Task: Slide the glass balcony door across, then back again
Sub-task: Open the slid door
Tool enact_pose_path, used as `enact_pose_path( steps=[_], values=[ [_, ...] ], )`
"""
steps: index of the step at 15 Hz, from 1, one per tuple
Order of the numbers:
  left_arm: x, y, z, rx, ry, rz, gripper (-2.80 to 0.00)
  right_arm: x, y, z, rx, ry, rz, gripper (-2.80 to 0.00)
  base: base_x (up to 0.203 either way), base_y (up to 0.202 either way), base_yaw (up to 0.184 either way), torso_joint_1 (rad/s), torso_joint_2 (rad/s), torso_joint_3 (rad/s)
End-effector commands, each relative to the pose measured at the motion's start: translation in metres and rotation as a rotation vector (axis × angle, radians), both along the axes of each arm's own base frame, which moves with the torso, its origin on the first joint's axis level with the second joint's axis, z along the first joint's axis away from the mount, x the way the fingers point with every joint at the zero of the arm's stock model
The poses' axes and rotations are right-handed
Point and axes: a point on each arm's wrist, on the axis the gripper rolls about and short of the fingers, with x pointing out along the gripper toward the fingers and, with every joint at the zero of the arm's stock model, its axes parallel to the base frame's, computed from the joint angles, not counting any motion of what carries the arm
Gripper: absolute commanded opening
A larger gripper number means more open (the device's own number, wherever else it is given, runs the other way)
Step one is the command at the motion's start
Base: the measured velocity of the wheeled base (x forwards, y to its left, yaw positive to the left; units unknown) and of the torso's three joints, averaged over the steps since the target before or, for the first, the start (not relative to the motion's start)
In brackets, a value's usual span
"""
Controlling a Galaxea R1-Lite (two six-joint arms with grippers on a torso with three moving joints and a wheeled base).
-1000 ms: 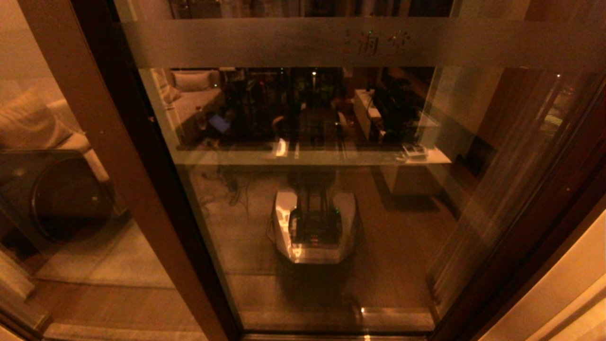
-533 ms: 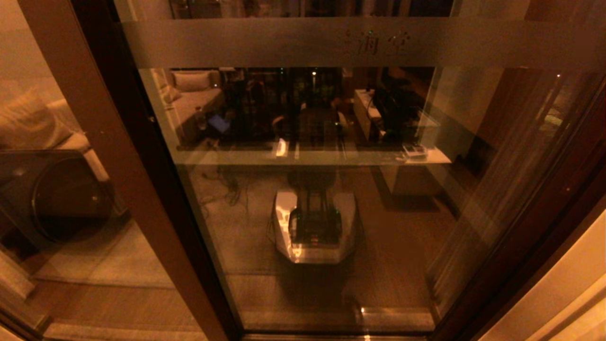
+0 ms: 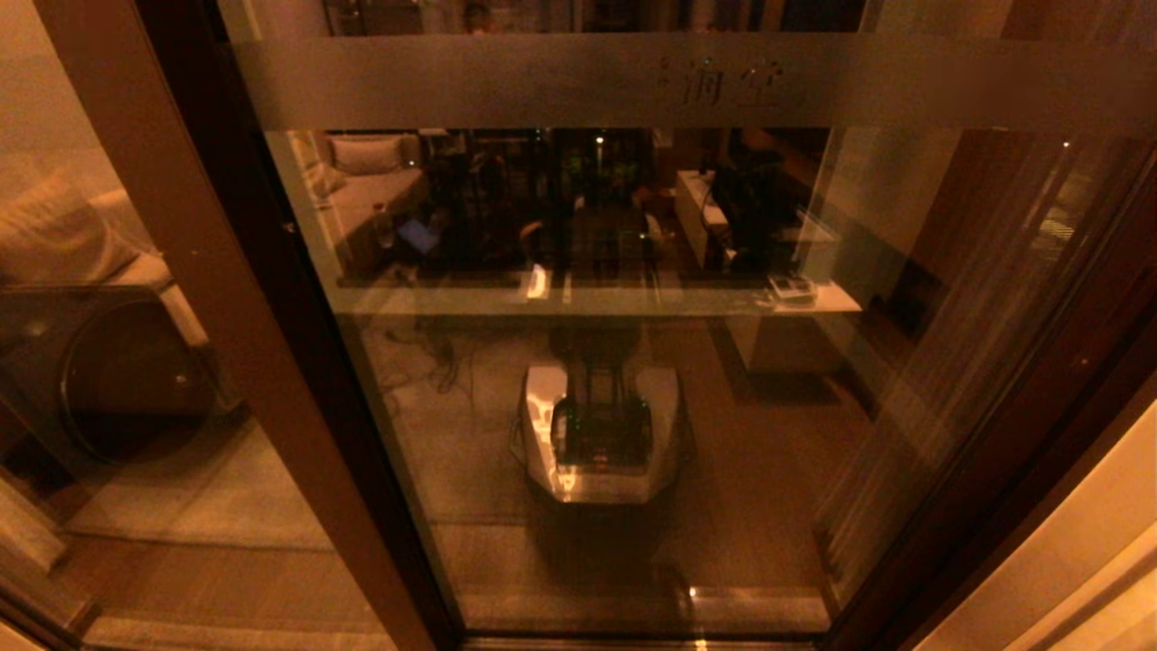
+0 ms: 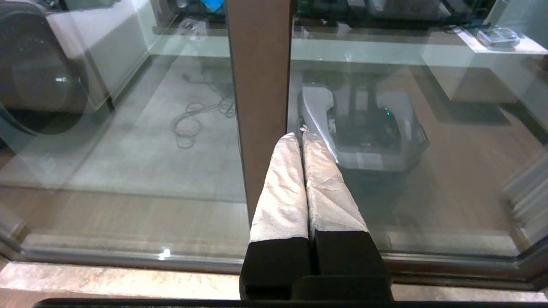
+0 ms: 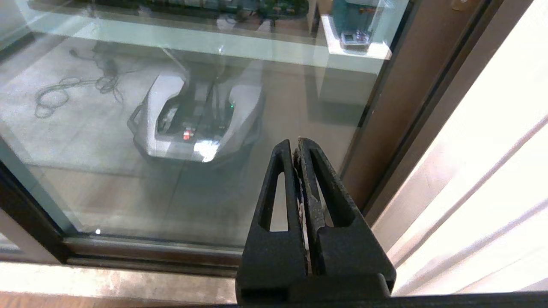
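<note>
Dark brown door frame (image 3: 217, 298), frosted band (image 3: 542, 81)

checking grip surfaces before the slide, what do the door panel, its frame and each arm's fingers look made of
The glass balcony door looks like clear glass: it mirrors the room, with a frosted lettered band across it. Its frame stile is matte brown, possibly coated metal or wood. The left gripper fingers look wrapped in pale wrinkled tape or cloth; the right gripper fingers look like black ribbed plastic.

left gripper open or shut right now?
Shut. In the left wrist view the left gripper has its two white-wrapped fingers pressed together, holding nothing, tips beside the glass balcony door stile.
</note>
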Motion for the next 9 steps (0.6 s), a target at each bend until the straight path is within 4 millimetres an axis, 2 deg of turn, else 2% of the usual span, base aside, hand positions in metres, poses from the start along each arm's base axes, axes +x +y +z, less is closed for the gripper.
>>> enact_pose_path(
  steps=[1, 3, 6, 9],
  values=[
    [0.000, 0.000, 0.000, 0.000, 0.000, 0.000, -2.80, -0.003, 0.000, 0.015, 0.003, -0.034, 0.001, -2.80, 0.000, 0.000, 0.000, 0.000, 0.00, 0.000],
    [0.000, 0.000, 0.000, 0.000, 0.000, 0.000, -2.80, -0.003, 0.000, 0.051, 0.053, -0.030, 0.011, -2.80, 0.000, 0.000, 0.000, 0.000, 0.00, 0.000],
    [0.000, 0.000, 0.000, 0.000, 0.000, 0.000, -2.80, 0.015, 0.000, 0.092, 0.160, 0.041, 0.017, -2.80, 0.000, 0.000, 0.000, 0.000, 0.00, 0.000],
    [0.000, 0.000, 0.000, 0.000, 0.000, 0.000, -2.80, 0.038, 0.000, 0.136, 0.186, 0.072, 0.009, -2.80, 0.000, 0.000, 0.000, 0.000, 0.00, 0.000]
  ],
)
